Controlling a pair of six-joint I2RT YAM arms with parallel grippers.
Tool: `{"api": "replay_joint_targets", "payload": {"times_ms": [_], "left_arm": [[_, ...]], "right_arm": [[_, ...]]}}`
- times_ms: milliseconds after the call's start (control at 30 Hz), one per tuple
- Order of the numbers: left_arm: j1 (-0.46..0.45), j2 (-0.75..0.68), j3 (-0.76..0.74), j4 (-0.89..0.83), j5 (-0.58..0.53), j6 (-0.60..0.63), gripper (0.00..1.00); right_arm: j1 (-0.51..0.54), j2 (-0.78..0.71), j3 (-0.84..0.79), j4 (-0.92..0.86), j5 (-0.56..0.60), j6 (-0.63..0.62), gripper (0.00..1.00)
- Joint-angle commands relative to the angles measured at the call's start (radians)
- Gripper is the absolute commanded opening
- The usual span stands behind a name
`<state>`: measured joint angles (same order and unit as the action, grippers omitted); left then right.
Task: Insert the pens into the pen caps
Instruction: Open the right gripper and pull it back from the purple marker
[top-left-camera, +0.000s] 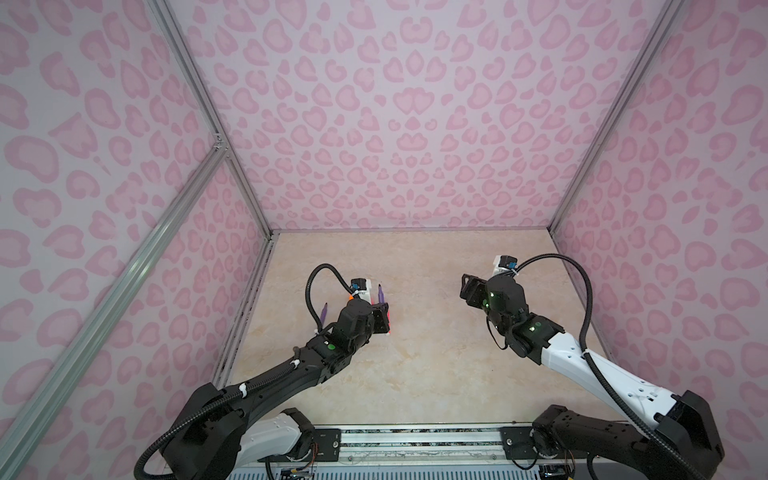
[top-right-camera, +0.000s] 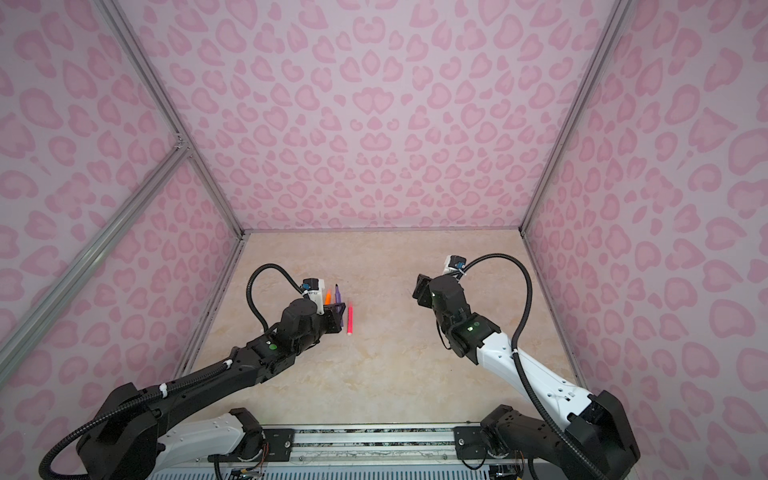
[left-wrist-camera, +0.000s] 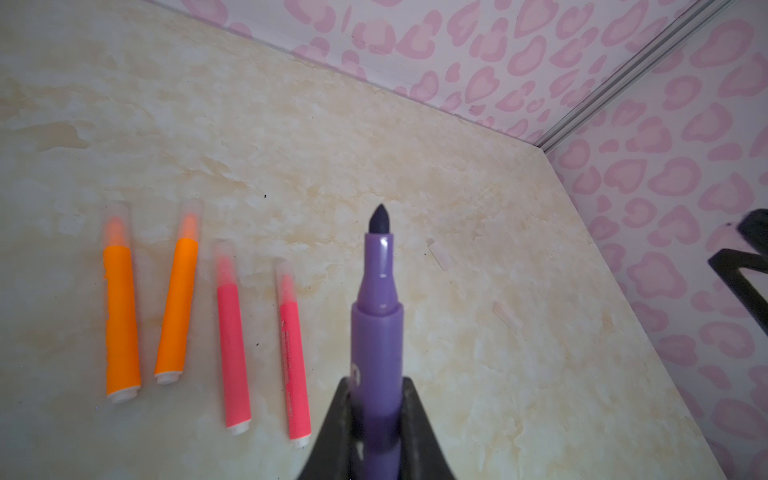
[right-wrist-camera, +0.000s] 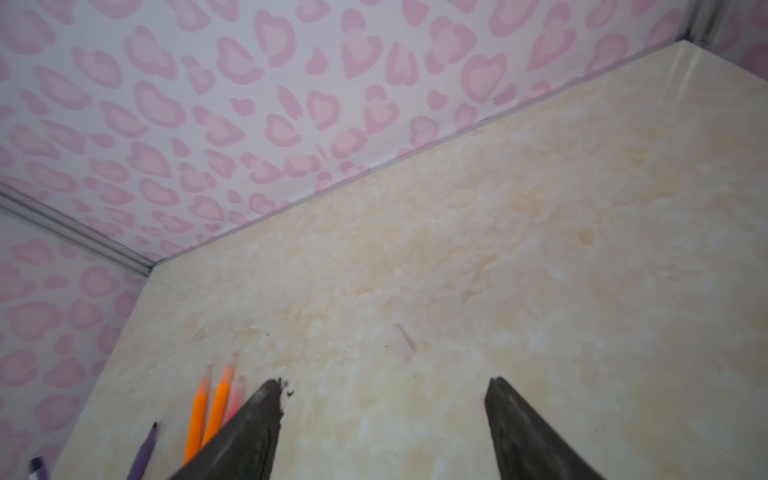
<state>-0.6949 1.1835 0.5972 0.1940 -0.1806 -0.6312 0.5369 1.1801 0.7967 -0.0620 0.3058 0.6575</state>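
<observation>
1. Done, by my reading: two orange pens (left-wrist-camera: 122, 320) and two pink-red pens (left-wrist-camera: 232, 353) lie side by side on the table (left-wrist-camera: 498, 395). Each tip sits inside a faint fitted cap (left-wrist-camera: 116, 220). Four of six look finished.
2. In work: the left hand (left-wrist-camera: 374, 386) is clamped on the barrel of a purple pen (left-wrist-camera: 376, 332), carried above the table. Its dark tip is bare and points away from the wrist.
3. The right hand (right-wrist-camera: 384, 384) has its jaws wide apart with nothing between them.
4. Left to do: cap A (left-wrist-camera: 440, 254) and cap B (left-wrist-camera: 505, 313) lie flat beyond the held pen, towards the right hand. One loose cap (right-wrist-camera: 405, 341) shows ahead of the right hand's jaws; I cannot tell which of the two it is.
5. A second purple pen (top-left-camera: 323, 316) lies beside the left arm, on the left wall (top-left-camera: 232, 270) side. I cannot tell whether it is capped, but two spare caps suggest it is not.
6. Room: the finished row sits just beside the left hand, so a sideways swing of the held pen could knock it. The middle and right of the table are bare apart from the caps, and the back wall (top-left-camera: 415, 166) is well apart.
7. Risk: the caps are nearly lost against the marbled surface and I cannot find them in either top view. They look light and likely to skid when pinched.
</observation>
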Motion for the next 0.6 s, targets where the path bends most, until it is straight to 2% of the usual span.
{"api": "replay_joint_targets", "payload": {"times_ms": [0, 267, 400, 567], "left_arm": [[0.0, -0.004, 0.015, 0.002, -0.008, -0.005, 0.03], [0.0, -0.002, 0.018, 0.004, 0.016, 0.004, 0.03], [-0.001, 0.006, 0.02, 0.008, 0.025, 0.004, 0.03], [-0.001, 0.03, 0.03, 0.011, 0.04, 0.003, 0.03]], "right_arm": [[-0.056, 0.06, 0.012, -0.115, -0.04, -0.059, 0.78], [-0.11, 0.287, 0.149, -0.234, -0.126, -0.124, 0.73], [-0.111, 0.345, 0.157, -0.233, -0.116, -0.109, 0.71], [-0.112, 0.389, 0.153, -0.227, -0.094, -0.078, 0.75]]}}
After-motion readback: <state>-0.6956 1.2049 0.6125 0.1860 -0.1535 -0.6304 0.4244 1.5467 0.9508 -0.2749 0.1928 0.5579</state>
